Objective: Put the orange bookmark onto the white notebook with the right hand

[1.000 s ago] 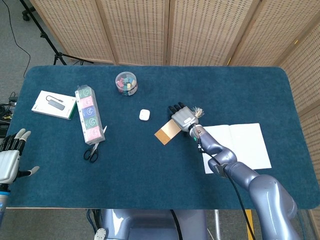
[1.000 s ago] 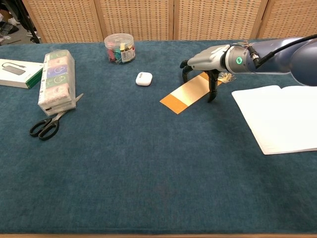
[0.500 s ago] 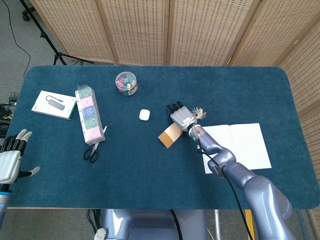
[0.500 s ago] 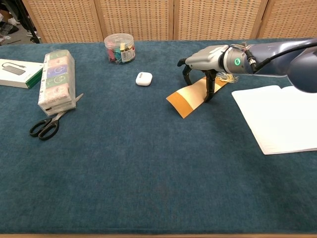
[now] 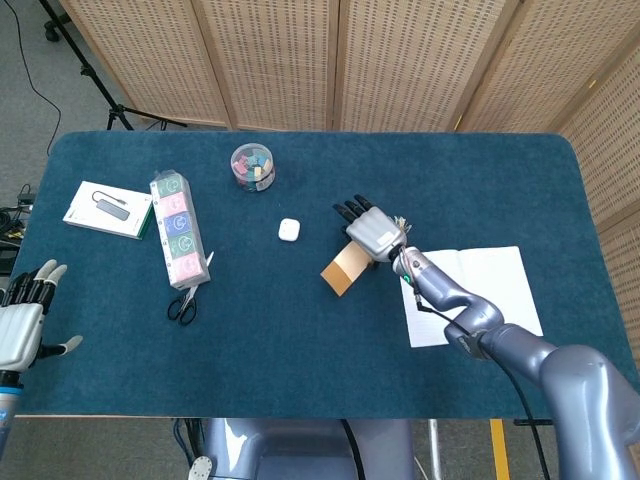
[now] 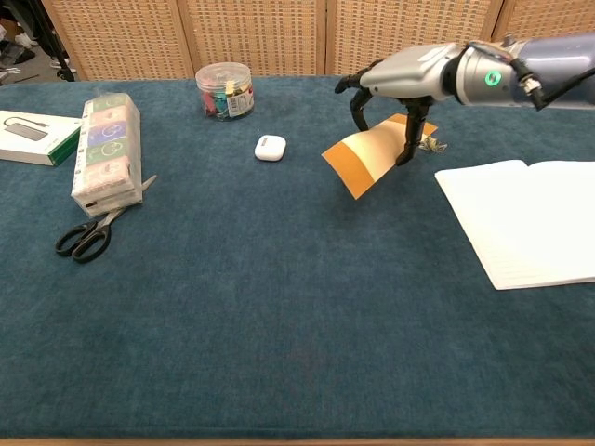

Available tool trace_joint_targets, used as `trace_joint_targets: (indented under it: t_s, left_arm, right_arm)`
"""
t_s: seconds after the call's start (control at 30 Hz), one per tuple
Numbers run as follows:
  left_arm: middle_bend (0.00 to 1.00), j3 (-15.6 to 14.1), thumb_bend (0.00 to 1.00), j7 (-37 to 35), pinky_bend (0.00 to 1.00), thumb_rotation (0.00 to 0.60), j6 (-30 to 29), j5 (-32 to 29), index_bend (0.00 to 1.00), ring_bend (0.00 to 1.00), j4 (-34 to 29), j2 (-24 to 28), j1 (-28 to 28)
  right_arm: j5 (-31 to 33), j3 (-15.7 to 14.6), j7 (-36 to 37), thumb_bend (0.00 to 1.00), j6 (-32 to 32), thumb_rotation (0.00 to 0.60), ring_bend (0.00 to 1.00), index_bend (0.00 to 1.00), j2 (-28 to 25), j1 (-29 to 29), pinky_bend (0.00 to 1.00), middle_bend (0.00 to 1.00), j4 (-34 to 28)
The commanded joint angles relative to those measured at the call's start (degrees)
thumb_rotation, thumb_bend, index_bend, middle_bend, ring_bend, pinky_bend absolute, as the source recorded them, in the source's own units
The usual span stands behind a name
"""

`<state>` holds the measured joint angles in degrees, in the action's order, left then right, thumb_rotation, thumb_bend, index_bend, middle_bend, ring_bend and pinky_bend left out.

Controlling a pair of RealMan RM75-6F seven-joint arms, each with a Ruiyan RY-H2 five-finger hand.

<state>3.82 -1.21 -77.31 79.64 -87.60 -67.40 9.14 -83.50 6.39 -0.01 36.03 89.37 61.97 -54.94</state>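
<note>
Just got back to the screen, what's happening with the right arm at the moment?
The right hand has the orange bookmark in its fingers and holds it tilted above the blue table, no longer lying flat as it was a second ago. The open white notebook lies on the table off to the robot's right, with nothing on it yet. The left hand sits open at the table's near left edge, holding nothing.

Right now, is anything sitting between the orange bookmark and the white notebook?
Nothing visible. The right robot hand holds the orange bookmark lifted off the table, and only bare blue cloth lies between it and the white notebook.
</note>
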Motion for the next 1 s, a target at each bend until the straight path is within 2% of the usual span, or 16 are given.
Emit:
trace_joint_targets:
  t_s: [0.03, 0.17, 0.3, 0.5, 0.67, 0.9, 1.0]
  left_arm:
    - [0.00, -0.14, 0.00, 0.12, 0.00, 0.600, -0.25, 0.31, 0.00, 0.00, -0.14, 0.00, -0.07]
    - [0.00, -0.49, 0.00, 0.76, 0.00, 0.600, -0.71, 1.03, 0.00, 0.00, -0.51, -0.16, -0.18]
    - [0.00, -1.17, 0.00, 2.45, 0.00, 0.600, -1.04, 2.32, 0.00, 0.00, -1.27, -0.60, -0.10]
    - [0.00, -1.58, 0.00, 4.00, 0.00, 0.600, -1.40, 3.13, 0.00, 0.00, -1.92, -0.99, -0.07]
    - [0.00, -2.01, 0.00, 5.10, 0.00, 0.600, -1.33, 3.57, 0.00, 0.00, -2.32, -1.42, -0.02]
    - [0.00, -2.26, 0.00, 6.15, 0.00, 0.600, -1.64, 3.88, 0.00, 0.00, -2.52, -1.77, -0.13]
    - [0.00, -2.28, 0.00, 6.42, 0.00, 0.600, -1.37, 3.67, 0.00, 0.00, -2.52, -1.93, -0.05]
  right_arm:
    - [-2.53, -2.29, -6.65, 0.13, 5.15, 0.600, 0.00, 0.43, -8.41, -3.30, 0.00, 0.03, -8.60]
    - [-8.33, -6.25, -11.40, 0.13, 10.99, 0.600, 0.00, 0.43, -13.94, -6.18, 0.00, 0.03, -11.05]
    - [-15.15, -11.53, -11.58, 0.15, 16.08, 0.600, 0.00, 0.43, -16.65, -8.93, 0.00, 0.03, -6.46]
    - [-21.79, -16.66, -9.21, 0.16, 20.97, 0.600, 0.00, 0.43, -14.71, -11.27, 0.00, 0.03, 5.26]
    - [-25.51, -20.54, -7.13, 0.16, 22.30, 0.600, 0.00, 0.43, -11.13, -13.07, 0.00, 0.03, 17.08]
    - [-29.28, -24.61, -3.72, 0.16, 23.98, 0.600, 0.00, 0.43, -9.24, -14.09, 0.00, 0.03, 24.85]
    - [-30.10, -25.46, -2.01, 0.16, 25.29, 0.600, 0.00, 0.43, -8.76, -14.36, 0.00, 0.03, 26.37]
